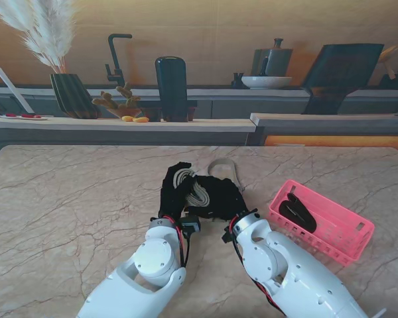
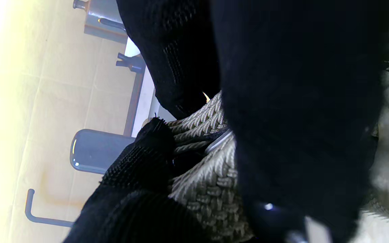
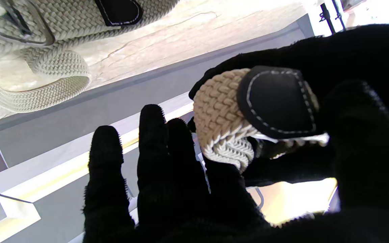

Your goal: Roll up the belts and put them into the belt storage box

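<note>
A beige woven belt (image 1: pixel 198 191) is held between both black-gloved hands at the middle of the table. My left hand (image 1: pixel 174 192) is shut on its braided part (image 2: pixel 208 168). My right hand (image 1: pixel 220 199) pinches a small coil of the belt with a black leather tip (image 3: pixel 275 104) between thumb and fingers; its other fingers (image 3: pixel 154 158) are stretched out. The loose end of the belt (image 1: pixel 227 168) lies in a loop on the table just beyond the hands. The pink belt storage box (image 1: pixel 348 240) sits to the right, with a black rolled belt (image 1: pixel 296 211) inside.
The marble table (image 1: pixel 66 212) ends at a grey ledge (image 1: pixel 119 126) farther from me. Behind it a counter holds a dark vase with pampas grass (image 1: pixel 71 93), a black faucet (image 1: pixel 116 59), a black cylinder (image 1: pixel 170 87) and a white bowl (image 1: pixel 266 81).
</note>
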Robot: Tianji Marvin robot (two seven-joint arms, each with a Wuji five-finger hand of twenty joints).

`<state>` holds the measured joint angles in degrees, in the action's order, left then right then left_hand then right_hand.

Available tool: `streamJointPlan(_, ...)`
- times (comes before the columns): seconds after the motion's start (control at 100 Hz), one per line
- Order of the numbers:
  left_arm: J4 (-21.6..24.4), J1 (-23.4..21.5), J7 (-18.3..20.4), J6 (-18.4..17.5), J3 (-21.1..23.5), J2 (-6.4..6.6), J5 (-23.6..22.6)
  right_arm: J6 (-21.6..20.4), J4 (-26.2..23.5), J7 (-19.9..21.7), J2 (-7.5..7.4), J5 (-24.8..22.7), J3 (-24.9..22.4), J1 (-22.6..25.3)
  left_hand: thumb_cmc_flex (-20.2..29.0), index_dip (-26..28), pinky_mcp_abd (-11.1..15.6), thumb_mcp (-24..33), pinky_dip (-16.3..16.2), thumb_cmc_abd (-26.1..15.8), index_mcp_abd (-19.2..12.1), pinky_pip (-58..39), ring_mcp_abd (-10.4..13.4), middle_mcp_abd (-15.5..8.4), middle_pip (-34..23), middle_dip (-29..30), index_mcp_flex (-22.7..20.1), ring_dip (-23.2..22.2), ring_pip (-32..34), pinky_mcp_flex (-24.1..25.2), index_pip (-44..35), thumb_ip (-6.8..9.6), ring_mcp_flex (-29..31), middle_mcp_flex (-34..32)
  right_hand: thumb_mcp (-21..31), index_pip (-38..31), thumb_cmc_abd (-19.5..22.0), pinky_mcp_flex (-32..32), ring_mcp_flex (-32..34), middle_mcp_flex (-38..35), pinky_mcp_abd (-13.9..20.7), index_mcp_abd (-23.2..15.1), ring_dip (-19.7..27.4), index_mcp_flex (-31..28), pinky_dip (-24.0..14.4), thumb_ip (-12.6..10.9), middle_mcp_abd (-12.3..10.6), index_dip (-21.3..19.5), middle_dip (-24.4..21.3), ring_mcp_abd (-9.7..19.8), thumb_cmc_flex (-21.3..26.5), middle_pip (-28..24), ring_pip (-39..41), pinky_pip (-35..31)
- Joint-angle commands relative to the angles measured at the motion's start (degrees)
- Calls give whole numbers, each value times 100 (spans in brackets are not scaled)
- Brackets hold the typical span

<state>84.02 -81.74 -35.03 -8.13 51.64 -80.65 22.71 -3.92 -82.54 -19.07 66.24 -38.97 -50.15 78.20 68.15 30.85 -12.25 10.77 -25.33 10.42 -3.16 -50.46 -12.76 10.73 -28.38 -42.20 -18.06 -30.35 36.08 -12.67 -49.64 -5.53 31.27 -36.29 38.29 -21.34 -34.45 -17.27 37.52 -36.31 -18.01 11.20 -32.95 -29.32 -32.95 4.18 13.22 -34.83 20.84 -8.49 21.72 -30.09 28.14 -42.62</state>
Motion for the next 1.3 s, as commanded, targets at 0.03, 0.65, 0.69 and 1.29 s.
streamJointPlan(0.03,62,-14,19,-80,-127,-122,-69,231,84,-62,207,159,154,-109,582,138,220,314,56,-692,38,44,254,-474,-749,-229,-156,-114,124,43,-764,107,48,-550,202,349,-67,-21,5,-38,-155,-209,-156,-113,-135,-194,170,66,126,-129,122,-261,320,-107)
streamJointPlan(0.65,208,-81,-234,-298,-216,-232,410,948,566,-610,505,389,545,-477,582,-500,450,456,270,-699,248,370,65,-208,269,1580,99,1019,-798,-449,-582,29,2,92,-107,-538,1135,-277,794,-1075,-178,-668,-303,-981,339,-205,13,-172,89,-153,1266,-1036,1404,-1192)
streamJointPlan(0.69,234,-95,-234,-293,-207,-227,443,950,573,-636,513,410,525,-470,581,-512,433,428,285,-688,253,382,71,-177,292,1626,110,1021,-776,-537,-576,13,86,149,-129,-1073,1093,-301,913,-1254,-160,-845,-287,-964,488,-34,-90,333,51,-99,1464,-1007,1404,-1277)
streamJointPlan(1.29,459,-247,81,-396,-157,-104,699,1060,484,-833,615,835,165,-334,239,-780,494,-1116,416,-522,573,564,270,-322,159,2167,465,981,-621,-543,129,257,196,586,574,-3659,813,-531,2097,-2772,78,-1783,-585,-1547,504,394,-574,1753,86,199,2350,-1254,1877,-1370)
